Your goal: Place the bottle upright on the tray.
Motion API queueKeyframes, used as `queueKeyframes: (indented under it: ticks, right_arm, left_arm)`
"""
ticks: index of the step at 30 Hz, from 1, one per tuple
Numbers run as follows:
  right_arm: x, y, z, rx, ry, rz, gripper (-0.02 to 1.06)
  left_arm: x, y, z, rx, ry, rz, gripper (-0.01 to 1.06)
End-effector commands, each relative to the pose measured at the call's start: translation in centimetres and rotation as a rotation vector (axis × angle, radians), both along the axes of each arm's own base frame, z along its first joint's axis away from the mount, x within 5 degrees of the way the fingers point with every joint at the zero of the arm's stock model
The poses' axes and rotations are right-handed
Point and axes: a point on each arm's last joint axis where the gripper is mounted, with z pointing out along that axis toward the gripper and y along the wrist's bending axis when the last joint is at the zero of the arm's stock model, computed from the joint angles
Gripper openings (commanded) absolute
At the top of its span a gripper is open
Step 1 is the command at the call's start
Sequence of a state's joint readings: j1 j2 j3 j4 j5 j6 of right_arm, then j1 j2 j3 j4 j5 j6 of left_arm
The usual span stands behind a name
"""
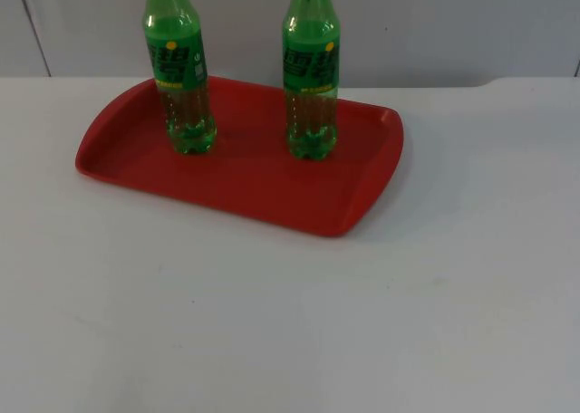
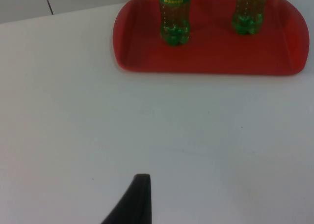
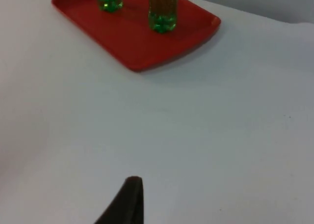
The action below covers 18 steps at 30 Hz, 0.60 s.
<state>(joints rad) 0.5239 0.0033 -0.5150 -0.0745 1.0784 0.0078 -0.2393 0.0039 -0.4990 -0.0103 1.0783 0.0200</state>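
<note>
Both bottles [image 1: 179, 87] [image 1: 312, 78] stand upright on the red tray [image 1: 245, 182], well apart so neither can tip the other. The task looks done. Each gripper waits over bare counter [image 1: 362, 322]; whether they are open, I cannot tell.

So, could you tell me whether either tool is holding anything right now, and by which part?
Nothing is held. Both green bottles stand upright on the red tray, untouched, and each tool's fingertip hangs over bare white table.
</note>
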Motion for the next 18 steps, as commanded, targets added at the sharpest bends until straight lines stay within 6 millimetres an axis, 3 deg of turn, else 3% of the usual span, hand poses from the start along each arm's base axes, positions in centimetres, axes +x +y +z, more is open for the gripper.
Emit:
queueKeyframes:
  ticks: [1, 18]
  right_arm:
    - [-0.08, 0.01, -0.01, 0.004, -0.002, -0.034, 1.05]
    - [-0.35, 0.20, -0.01, 0.003, -0.003, -0.391, 1.05]
  left_arm:
    - [0.01, 0.02, -0.11, -0.004, -0.001, -0.003, 1.05]
    - [0.01, 0.02, -0.11, -0.004, -0.001, -0.003, 1.05]
